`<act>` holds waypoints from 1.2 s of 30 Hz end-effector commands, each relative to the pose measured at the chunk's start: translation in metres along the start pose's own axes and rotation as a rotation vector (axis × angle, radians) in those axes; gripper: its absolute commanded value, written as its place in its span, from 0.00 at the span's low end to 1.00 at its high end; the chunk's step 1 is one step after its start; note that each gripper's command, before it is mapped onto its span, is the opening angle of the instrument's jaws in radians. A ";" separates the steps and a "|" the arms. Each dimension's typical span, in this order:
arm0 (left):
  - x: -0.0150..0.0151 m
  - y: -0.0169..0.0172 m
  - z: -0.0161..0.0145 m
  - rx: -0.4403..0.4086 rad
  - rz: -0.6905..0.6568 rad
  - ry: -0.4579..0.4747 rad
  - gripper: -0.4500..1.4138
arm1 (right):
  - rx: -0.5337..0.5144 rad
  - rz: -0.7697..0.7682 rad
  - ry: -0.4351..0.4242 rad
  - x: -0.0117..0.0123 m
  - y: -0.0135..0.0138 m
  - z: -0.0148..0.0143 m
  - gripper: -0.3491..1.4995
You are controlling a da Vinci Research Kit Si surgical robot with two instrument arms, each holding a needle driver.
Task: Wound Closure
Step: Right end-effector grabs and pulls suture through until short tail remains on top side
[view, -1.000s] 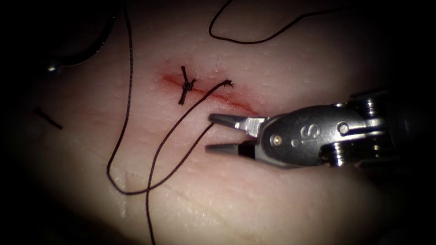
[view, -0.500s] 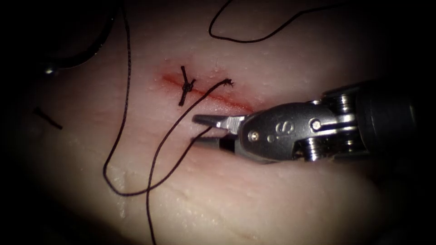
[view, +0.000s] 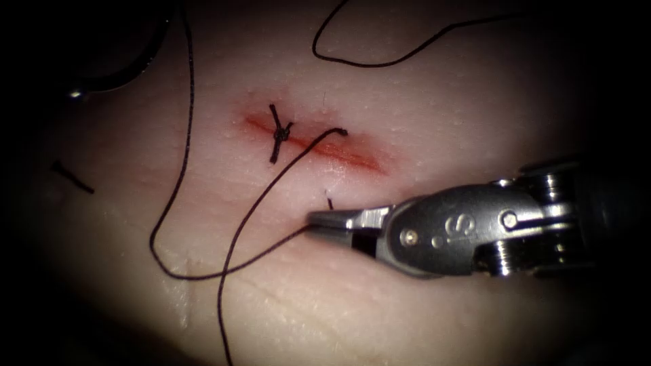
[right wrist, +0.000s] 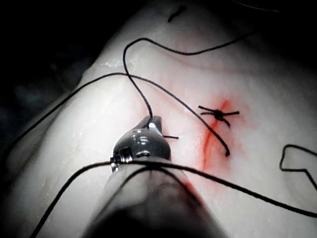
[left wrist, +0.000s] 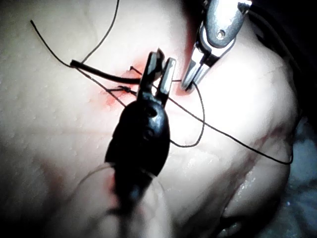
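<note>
In the endoscope view the right tool (view: pixel 325 220) reaches in from the right edge to the middle of the frame, its jaws closed on the thread (view: pixel 234 230) just below the cut (view: pixel 319 144). The pinched strand runs left from the jaw tips, dips to a low point at the lower left of the lit tissue (view: pixel 420 102), then climbs up the left side and out at the top. A second strand starts at a free end (view: pixel 341 131) lying on the cut, slants down to the left, crosses the first and leaves at the bottom edge. A tied knot (view: pixel 279 133) with short tails sits across the left part of the cut, and red fluid (view: pixel 352 154) stains the cut along its length. A short stub of thread (view: pixel 329 202) stands on the tissue just above the closed jaws. A loose loop of thread (view: pixel 380 62) lies at the top of the frame, and a cut bit of thread (view: pixel 70 177) lies at the far left. In the left wrist view the left tool (left wrist: pixel 162 73) hangs over the cut with its jaws slightly apart and the curved needle between them, while the right tool (left wrist: pixel 190 82) grips the thread close beside it.
</note>
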 end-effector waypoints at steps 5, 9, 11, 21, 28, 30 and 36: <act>-0.0010 0.0005 0.0005 0.001 -0.002 0.000 0.00 | 0.015 0.012 0.031 0.0051 -0.0047 -0.0006 0.00; -0.0008 0.0007 0.0005 0.003 -0.002 -0.002 0.00 | 0.025 0.013 0.049 0.0078 -0.0062 -0.0013 0.00; -0.0008 0.0007 0.0005 0.003 -0.003 -0.002 0.00 | 0.023 0.015 0.051 0.0083 -0.0064 -0.0014 0.00; -0.0006 0.0004 0.0005 0.003 -0.006 -0.001 0.00 | 0.047 -0.002 0.075 0.0132 -0.0100 -0.0025 0.00; -0.0005 0.0003 0.0004 0.002 -0.007 -0.001 0.00 | 0.079 -0.004 0.110 0.0152 -0.0115 -0.0029 0.04; -0.0005 0.0003 0.0004 0.002 -0.007 -0.001 0.00 | 0.078 0.028 0.109 0.0150 -0.0112 -0.0029 0.57; -0.0005 0.0003 0.0002 0.003 -0.007 -0.003 0.00 | 0.043 0.074 0.117 0.0121 -0.0083 -0.0041 0.92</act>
